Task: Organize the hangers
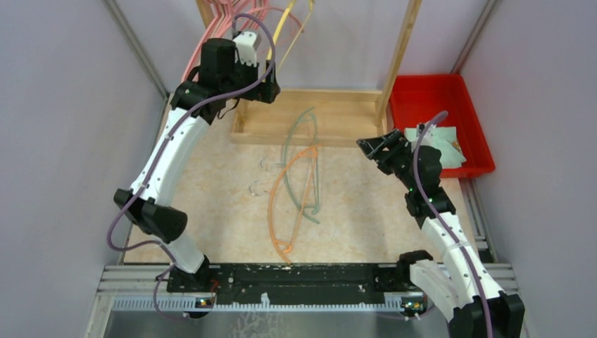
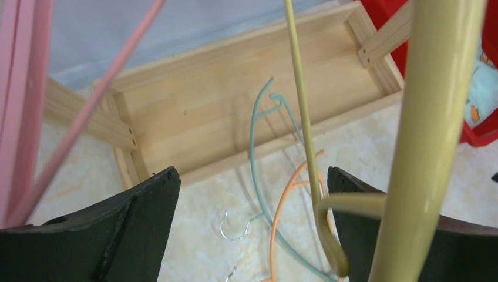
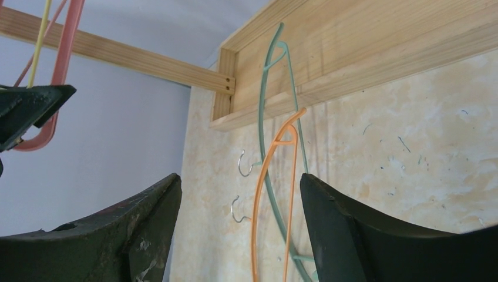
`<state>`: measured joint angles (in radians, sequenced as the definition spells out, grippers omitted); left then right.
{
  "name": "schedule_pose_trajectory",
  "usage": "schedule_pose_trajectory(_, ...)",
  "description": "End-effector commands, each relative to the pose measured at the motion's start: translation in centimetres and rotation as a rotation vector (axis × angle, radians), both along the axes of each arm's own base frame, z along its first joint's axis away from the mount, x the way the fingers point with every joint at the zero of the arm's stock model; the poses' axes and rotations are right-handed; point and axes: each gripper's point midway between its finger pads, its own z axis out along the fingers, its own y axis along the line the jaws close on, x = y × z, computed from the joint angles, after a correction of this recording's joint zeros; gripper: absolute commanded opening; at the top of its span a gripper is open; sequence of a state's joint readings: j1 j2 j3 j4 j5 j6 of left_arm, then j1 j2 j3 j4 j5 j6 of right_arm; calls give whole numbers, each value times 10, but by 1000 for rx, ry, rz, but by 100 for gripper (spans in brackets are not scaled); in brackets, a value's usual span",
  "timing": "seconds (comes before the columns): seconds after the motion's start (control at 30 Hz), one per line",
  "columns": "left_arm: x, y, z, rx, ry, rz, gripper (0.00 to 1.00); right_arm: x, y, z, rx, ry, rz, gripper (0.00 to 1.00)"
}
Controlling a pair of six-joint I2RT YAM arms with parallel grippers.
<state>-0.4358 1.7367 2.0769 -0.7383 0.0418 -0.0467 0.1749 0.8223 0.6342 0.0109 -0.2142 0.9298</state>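
Two hangers lie on the table: a pale green hanger (image 1: 311,151) (image 2: 253,135) (image 3: 261,117) and an orange hanger (image 1: 279,204) (image 2: 275,217) (image 3: 257,194) that crosses it. Both have small metal hooks pointing left. More hangers hang from the rack at the back: pink hangers (image 1: 204,35) (image 2: 23,88) (image 3: 61,59) and a yellow hanger (image 1: 281,28) (image 2: 434,117). My left gripper (image 1: 271,88) (image 2: 252,176) is raised beside them and open; the yellow hanger's bent end hangs just in front of its right finger, ungripped. My right gripper (image 1: 367,145) (image 3: 241,179) hovers open right of the floor hangers.
The wooden rack base (image 1: 345,116) (image 2: 205,106) sits at the back of the table, with an upright post (image 1: 401,49) on its right. A red bin (image 1: 429,88) holding pale cloth items stands at the back right. Grey walls close in both sides.
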Motion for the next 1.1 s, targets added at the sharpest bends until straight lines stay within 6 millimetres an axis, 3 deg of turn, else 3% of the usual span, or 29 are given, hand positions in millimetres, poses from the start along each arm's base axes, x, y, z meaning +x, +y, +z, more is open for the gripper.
schedule_pose_trajectory(0.0, -28, 11, 22, -36, -79, -15, 100, 2, 2, 3, -32, -37, 34, 74)
schedule_pose_trajectory(0.17, -57, 11, 12, -64, -65, -65, 100, 2, 10, -20, -42, 0, 82, 75)
schedule_pose_trajectory(0.37, -84, 8, -28, -54, 11, -110, 99, 3, 30, -47, -65, 44, 208, 71)
schedule_pose_trajectory(0.67, -117, -13, -71, -34, 99, -174, 95, 9, 99, -73, -150, 69, 438, 63)
schedule_pose_trajectory(0.83, -144, -29, -96, -21, 148, -209, 94, 24, 121, -83, -126, 71, 517, 53)
schedule_pose_trajectory(1.07, -170, -26, -140, -24, 222, -204, 93, 36, 146, -106, -125, 117, 585, 50)
